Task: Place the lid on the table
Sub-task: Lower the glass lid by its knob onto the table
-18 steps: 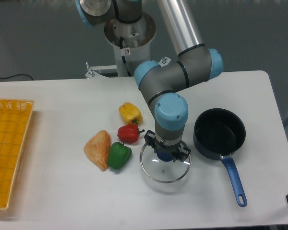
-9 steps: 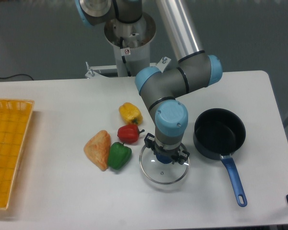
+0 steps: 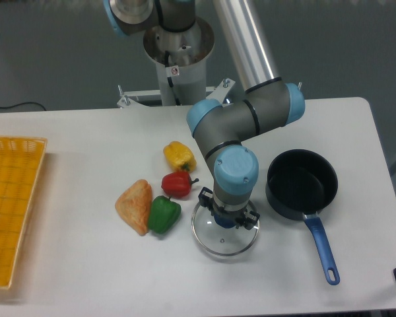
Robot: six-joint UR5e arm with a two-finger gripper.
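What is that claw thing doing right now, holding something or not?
Tool: down over the blue knob of the glass lid, not gripping it yet; its fingers are still open, on either side of the knob.

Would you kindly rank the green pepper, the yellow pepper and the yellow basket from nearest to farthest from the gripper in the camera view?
From the gripper:
1. Green pepper, just to its left in the picture.
2. Yellow pepper, farther back and left.
3. Yellow basket, at the far left edge.
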